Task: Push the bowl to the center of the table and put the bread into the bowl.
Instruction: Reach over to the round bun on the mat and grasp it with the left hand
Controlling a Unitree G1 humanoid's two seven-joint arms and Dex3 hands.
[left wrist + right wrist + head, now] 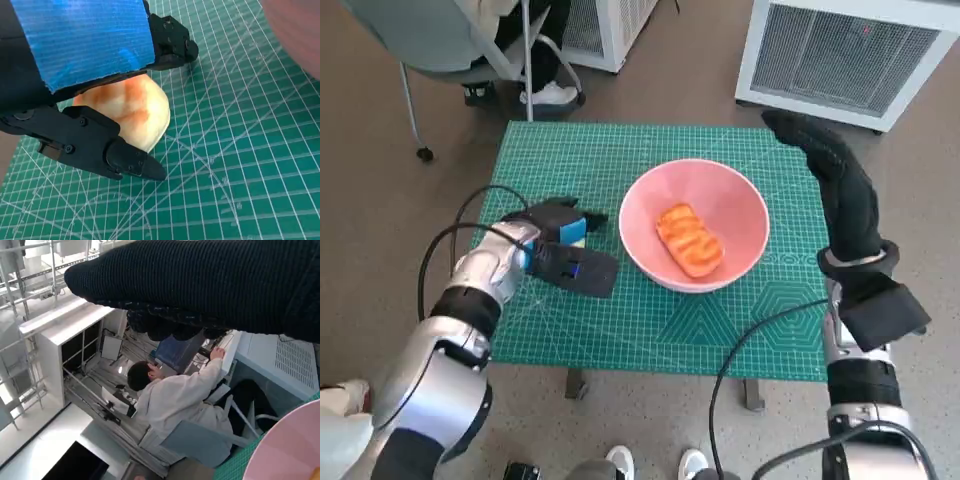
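Left arm enters from seven o'clock in the head view, its pale forearm bent toward the centre. The left hand (pixel 565 250) lies low over the tabletop (pixel 620 330) at about nine o'clock, blue-taped back upward. In the left wrist view, its black fingers (pixel 125 160) curl around a pale, orange-tinted bread roll (pixel 132 110), enclosing it from both sides, with the fingertips touching or just above the surface.

Right arm rises from five o'clock, forearm near vertical. The right hand (pixel 835 180), gloved, extends toward one o'clock at the tabletop's three o'clock edge, holding nothing; its finger spread cannot be told.
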